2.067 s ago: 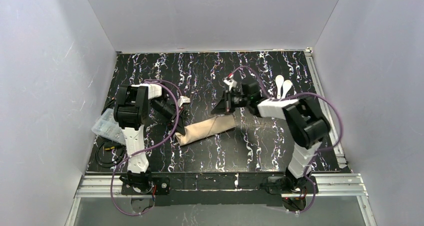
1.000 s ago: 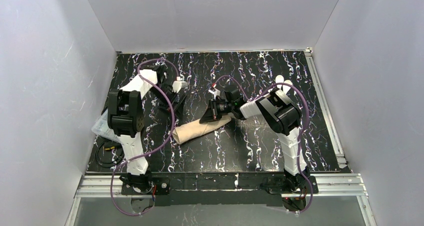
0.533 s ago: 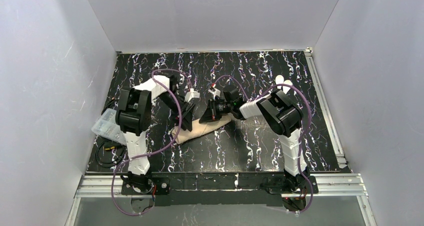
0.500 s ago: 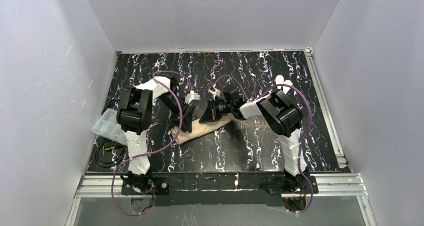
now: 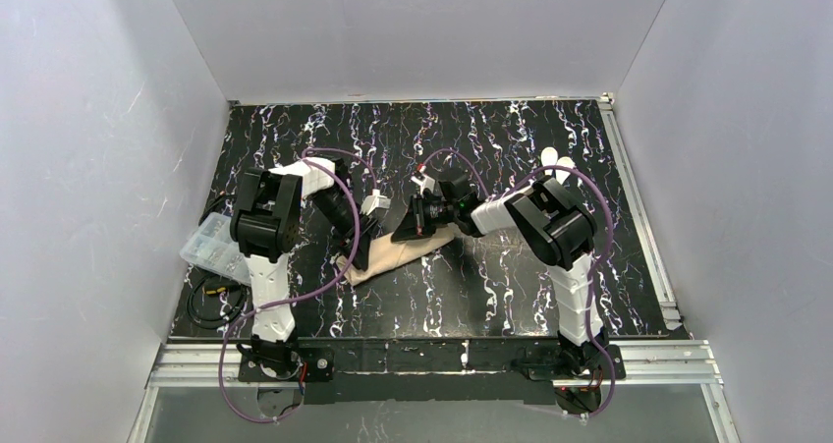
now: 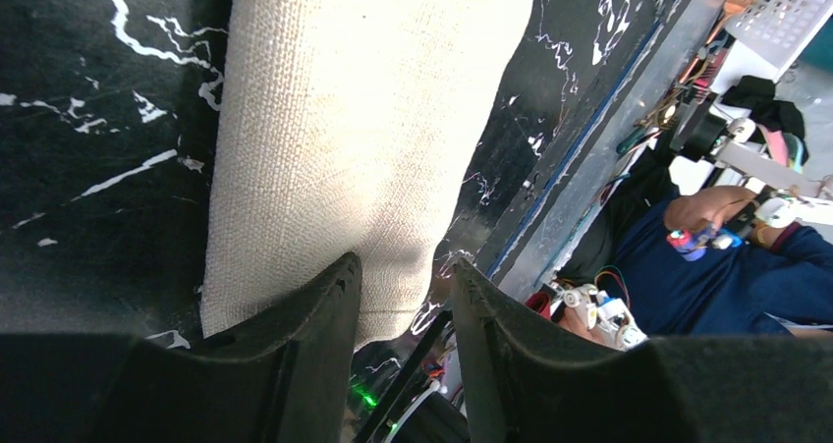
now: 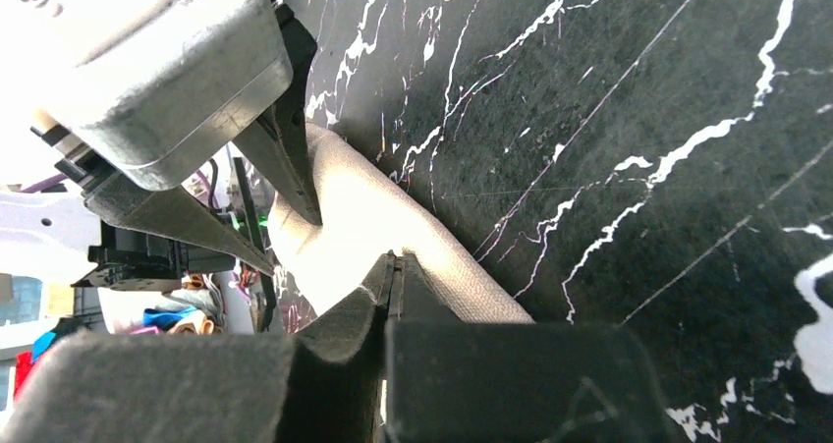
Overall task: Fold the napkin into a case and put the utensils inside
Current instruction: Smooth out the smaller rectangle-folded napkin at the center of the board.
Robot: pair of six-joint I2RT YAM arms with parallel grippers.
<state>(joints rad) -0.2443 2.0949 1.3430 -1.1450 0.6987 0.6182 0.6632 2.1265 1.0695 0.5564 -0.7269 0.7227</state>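
Note:
The napkin (image 5: 413, 249) lies as a long narrow beige strip across the middle of the table. My left gripper (image 5: 359, 254) stands at the strip's left end. In the left wrist view its jaws (image 6: 403, 266) are apart, and a corner of the napkin (image 6: 334, 119) reaches into the gap, clear of the right finger (image 6: 486, 310). My right gripper (image 5: 410, 231) is shut, its tips (image 7: 393, 256) resting on top of the napkin (image 7: 344, 207) near mid-length. The left gripper (image 7: 295, 247) shows just beyond them. The utensils (image 5: 550, 156) lie at the back right, partly hidden by the right arm.
A clear plastic compartment box (image 5: 208, 247) sits at the table's left edge, with a black cable coil (image 5: 208, 301) in front of it. Purple cables loop over both arms. White walls enclose three sides. A metal rail (image 5: 432, 357) runs along the near edge.
My left gripper swung from the back left down to the napkin's left end, and its jaws narrowed. The right gripper slid slightly left with the napkin, then stayed shut on it.

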